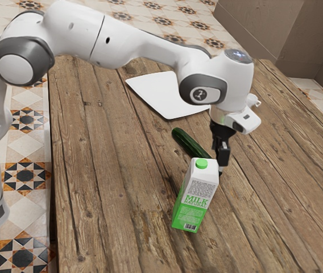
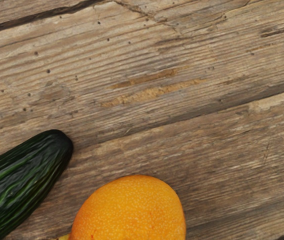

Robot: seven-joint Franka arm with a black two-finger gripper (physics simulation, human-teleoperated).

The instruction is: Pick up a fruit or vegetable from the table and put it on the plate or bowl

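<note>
the wrist view's edge cuts off the orange and the cucumber; in the exterior view the milk carton hides one cucumber end.

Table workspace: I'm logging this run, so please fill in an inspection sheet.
Surface: wooden plank table, worn and cracked.
Job's things: cucumber lying beside an orange; white plate farther back, visible part bare.
Clutter: milk carton, upright, near the cucumber.
Grippers: black gripper above the orange, by the cucumber's end.
Cables: nothing seen.
Surroundings: patterned tile floor, beige wall.
</note>
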